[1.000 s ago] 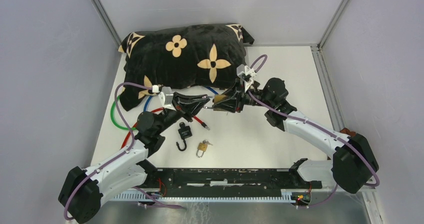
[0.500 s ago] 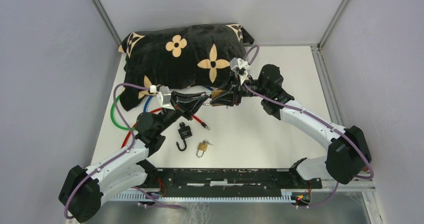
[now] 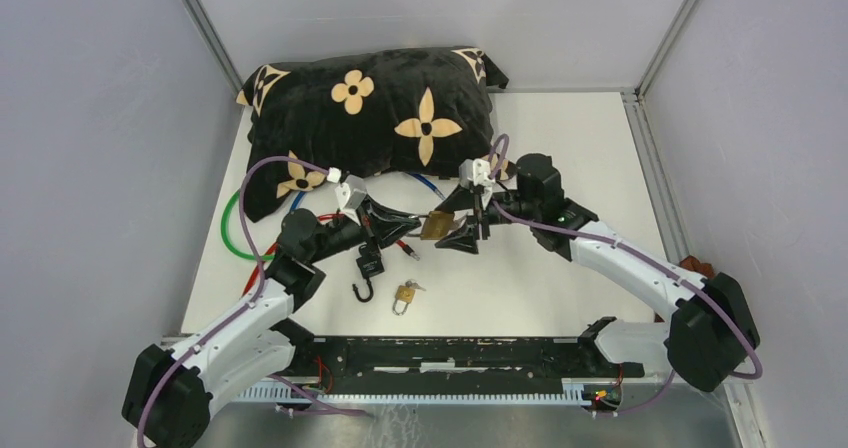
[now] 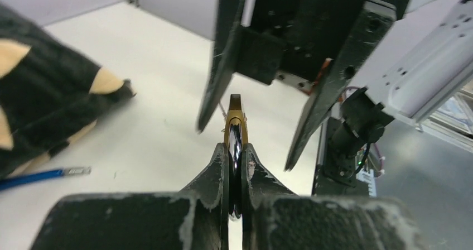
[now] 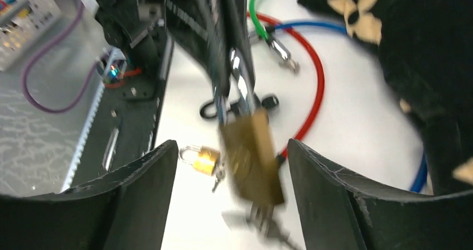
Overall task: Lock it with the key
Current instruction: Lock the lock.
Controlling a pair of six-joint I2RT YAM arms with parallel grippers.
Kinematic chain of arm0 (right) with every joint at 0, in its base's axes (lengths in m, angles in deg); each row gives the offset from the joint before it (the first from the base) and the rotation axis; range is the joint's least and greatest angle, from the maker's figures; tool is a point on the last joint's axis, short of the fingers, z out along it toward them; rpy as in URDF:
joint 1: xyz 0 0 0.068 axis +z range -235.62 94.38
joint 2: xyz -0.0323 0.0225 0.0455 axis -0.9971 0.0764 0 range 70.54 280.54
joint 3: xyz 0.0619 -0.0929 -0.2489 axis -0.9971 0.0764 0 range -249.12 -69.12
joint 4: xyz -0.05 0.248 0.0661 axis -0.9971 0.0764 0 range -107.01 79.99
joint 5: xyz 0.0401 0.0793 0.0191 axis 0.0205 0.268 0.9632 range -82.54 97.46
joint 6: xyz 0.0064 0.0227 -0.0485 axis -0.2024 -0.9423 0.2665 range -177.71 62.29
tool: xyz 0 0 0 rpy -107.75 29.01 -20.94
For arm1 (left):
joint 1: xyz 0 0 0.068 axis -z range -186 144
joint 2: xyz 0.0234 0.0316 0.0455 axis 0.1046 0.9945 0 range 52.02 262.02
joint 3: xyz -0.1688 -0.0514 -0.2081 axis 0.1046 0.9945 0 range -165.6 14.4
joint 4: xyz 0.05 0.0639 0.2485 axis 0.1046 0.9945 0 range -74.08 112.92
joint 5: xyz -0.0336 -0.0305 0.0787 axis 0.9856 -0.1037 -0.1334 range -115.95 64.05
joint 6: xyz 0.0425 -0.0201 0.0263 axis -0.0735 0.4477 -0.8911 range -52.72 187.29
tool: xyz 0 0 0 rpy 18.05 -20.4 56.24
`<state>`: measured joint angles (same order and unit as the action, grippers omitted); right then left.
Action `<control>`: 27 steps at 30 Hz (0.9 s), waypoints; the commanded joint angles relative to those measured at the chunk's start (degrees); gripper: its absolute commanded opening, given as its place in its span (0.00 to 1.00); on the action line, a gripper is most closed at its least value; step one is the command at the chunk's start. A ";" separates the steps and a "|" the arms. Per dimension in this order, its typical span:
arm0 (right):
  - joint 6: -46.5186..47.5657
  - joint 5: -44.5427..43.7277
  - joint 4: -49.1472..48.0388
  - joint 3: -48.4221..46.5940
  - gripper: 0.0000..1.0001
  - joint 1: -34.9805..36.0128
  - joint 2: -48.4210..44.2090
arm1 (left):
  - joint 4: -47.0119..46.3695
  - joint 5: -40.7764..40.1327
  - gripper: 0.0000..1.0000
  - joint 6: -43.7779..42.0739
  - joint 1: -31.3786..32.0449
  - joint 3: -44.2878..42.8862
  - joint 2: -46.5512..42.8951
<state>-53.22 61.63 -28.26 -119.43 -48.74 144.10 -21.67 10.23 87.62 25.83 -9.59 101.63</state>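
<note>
Padlock (image 5: 251, 155): brass body, steel shackle, held sideways clear of the table (image 3: 580, 148). Key (image 5: 266, 221): blurred, at its end away from the shackle.

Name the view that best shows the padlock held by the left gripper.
Right wrist: the padlock shows its broad brass face, though blurred. Top external shows it small; left wrist, only its thin edge.
</note>
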 commanded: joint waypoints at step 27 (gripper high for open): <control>14.86 -1.94 11.68 2.00 0.09 -0.61 2.28 | 7.29 8.99 0.02 -4.82 -4.72 -2.46 -5.43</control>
<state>-38.23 59.97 -15.17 -114.46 -49.81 145.33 -7.31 17.86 83.47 21.44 -9.59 97.71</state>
